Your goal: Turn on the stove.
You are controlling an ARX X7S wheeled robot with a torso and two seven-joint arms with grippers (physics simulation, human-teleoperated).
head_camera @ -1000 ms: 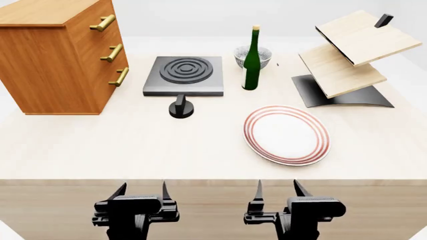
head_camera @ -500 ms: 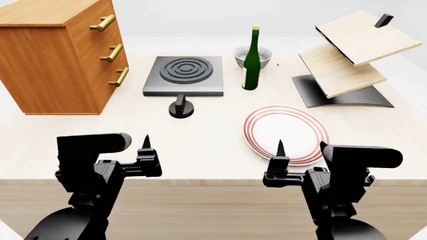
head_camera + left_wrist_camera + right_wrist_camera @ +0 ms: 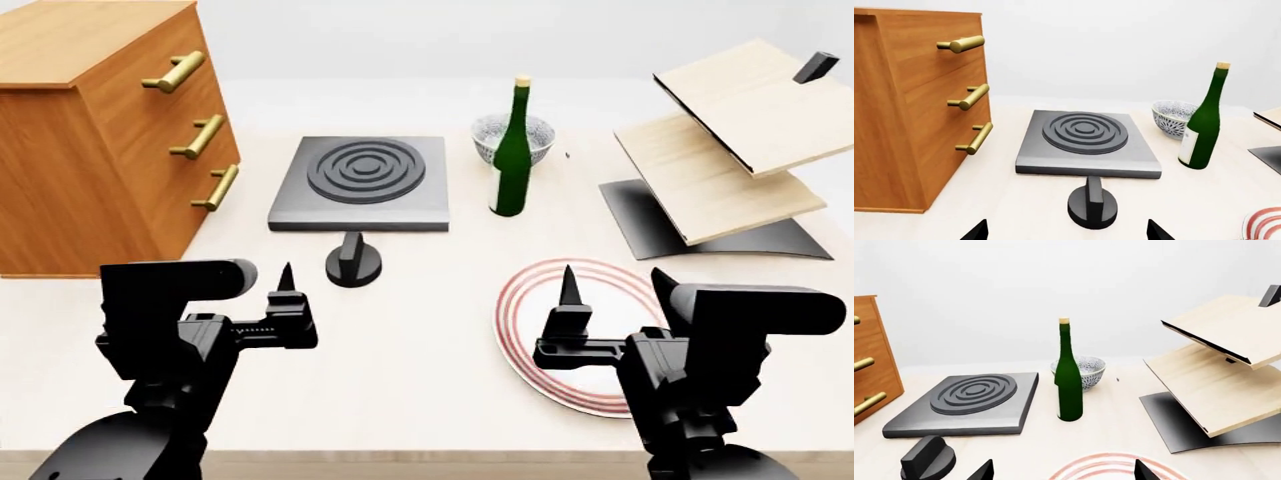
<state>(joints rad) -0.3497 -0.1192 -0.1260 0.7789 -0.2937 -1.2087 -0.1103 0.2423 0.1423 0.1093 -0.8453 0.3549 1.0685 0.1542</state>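
Both end effectors apart, empty: left (image 3: 287,300), right (image 3: 607,310). Knob (image 3: 352,263) near stove (image 3: 360,182) front edge. Risk: left overshoots, shoves knob instead of turning.

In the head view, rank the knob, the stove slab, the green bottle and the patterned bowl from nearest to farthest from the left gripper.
From the left gripper:
1. Knob, just ahead, slightly right.
2. Stove slab, behind the knob.
3. Green bottle, right of the slab.
4. Patterned bowl, behind the bottle, farthest.
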